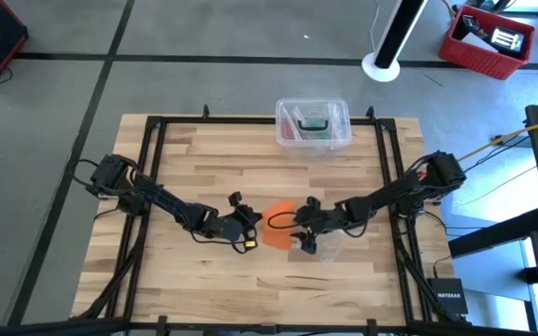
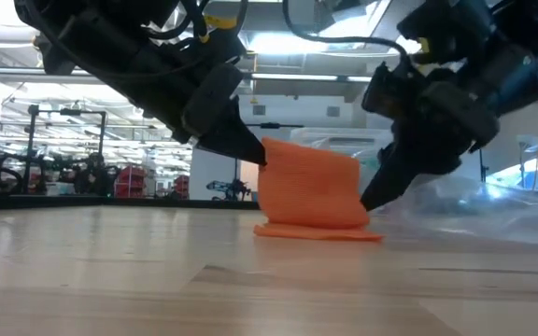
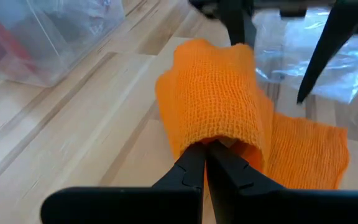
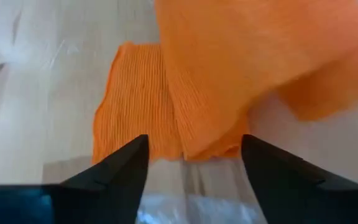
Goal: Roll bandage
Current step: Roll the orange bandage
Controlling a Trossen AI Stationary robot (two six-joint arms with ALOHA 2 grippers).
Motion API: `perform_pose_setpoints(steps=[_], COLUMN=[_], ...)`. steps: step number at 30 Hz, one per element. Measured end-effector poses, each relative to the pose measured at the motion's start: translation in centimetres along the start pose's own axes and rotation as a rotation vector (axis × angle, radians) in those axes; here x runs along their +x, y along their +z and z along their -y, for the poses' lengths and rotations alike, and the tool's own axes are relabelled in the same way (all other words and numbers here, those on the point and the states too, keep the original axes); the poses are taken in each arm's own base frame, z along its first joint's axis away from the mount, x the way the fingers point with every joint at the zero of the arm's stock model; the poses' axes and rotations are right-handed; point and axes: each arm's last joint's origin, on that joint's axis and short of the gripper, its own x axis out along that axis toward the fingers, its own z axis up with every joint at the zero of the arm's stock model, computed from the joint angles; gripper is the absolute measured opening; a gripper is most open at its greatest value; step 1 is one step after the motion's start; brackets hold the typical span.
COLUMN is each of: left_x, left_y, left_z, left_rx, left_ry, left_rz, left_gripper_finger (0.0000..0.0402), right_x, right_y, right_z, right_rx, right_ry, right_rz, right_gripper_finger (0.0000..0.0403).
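Observation:
The orange bandage (image 1: 278, 233) is at the table's middle. Its wound part (image 2: 311, 182) is raised, and its flat tail (image 2: 320, 231) lies on the wood. My left gripper (image 3: 205, 157) comes in from the table's left and is shut on the wound part. My right gripper (image 4: 194, 158) comes in from the table's right, slanting down. It is open, with its fingers standing on either side of the bandage's right end. My left gripper pinches the wound part's left end (image 3: 211, 138) between its two shut fingers. The fabric arches over the fingertips in several layers. The fingers slant down from the table's left. The wound part is held up, with the tail (image 3: 306, 152) slack on the table. My right gripper has a fingertip (image 2: 370, 200) close to the bandage's lower right edge. Whether it touches, I cannot tell.
A clear plastic box (image 1: 313, 124) with small items stands at the table's far edge. A crumpled clear wrapper (image 2: 474, 201) lies on the wood under my right gripper. A black frame (image 1: 148, 131) runs around the tabletop.

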Motion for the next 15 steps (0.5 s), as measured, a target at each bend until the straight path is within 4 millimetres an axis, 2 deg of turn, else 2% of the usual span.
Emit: perform_pose_setpoints(steps=[5,11,12,15], left_x=[0.0,0.0,0.0,0.0], left_y=[0.0,0.0,0.0,0.0], left_z=[0.0,0.0,0.0,0.0], left_rx=[-0.003,-0.010,-0.010,-0.007], left_ry=[0.000,0.000,0.000,0.000], left_rz=[0.000,-0.001,-0.001,-0.001], left_gripper_finger=[0.0000,0.0000,0.0000,0.0000], right_x=[1.1,0.5,0.3,-0.4], right_y=[0.2,0.8,1.2,2.5], right_z=[-0.5,-0.9,-1.1,-1.7], right_rx=[-0.006,-0.013,-0.015,-0.015], right_ry=[0.088,0.188,0.203,0.257], right_rz=[0.051,0.047,0.059,0.097], right_gripper_finger=[0.0172,0.0022,0.0012,0.0018])
